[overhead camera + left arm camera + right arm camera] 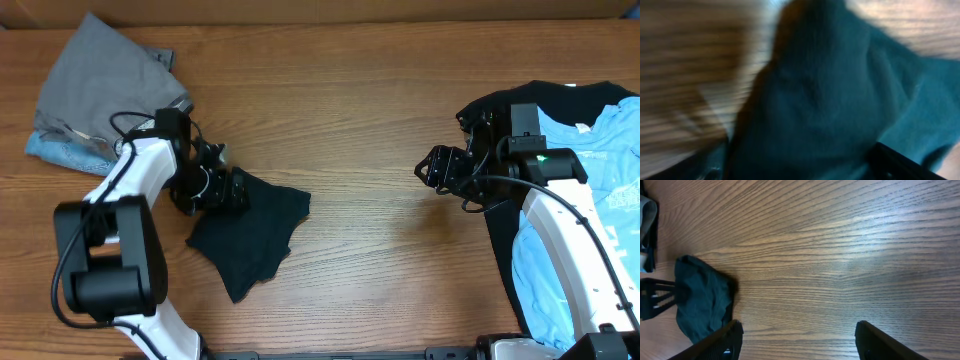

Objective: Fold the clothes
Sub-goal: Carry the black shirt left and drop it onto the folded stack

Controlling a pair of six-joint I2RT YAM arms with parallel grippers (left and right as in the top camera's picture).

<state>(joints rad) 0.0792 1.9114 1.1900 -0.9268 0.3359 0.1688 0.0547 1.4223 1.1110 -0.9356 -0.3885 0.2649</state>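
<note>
A dark teal-black garment (250, 232) lies crumpled on the wooden table left of centre. My left gripper (225, 188) is down at its upper left edge. In the blurred left wrist view the garment (830, 100) bunches up and fills the space between the two fingers (800, 167), which sit wide apart at the bottom corners. My right gripper (432, 168) is open and empty above bare wood right of centre. Its fingers (797, 340) frame empty table in the right wrist view. The dark garment (702, 300) shows there at the far left.
A grey garment (105, 75) lies folded over a light blue one (55, 150) at the back left. A black shirt (550, 105) and a light blue printed shirt (600, 230) are heaped at the right, under the right arm.
</note>
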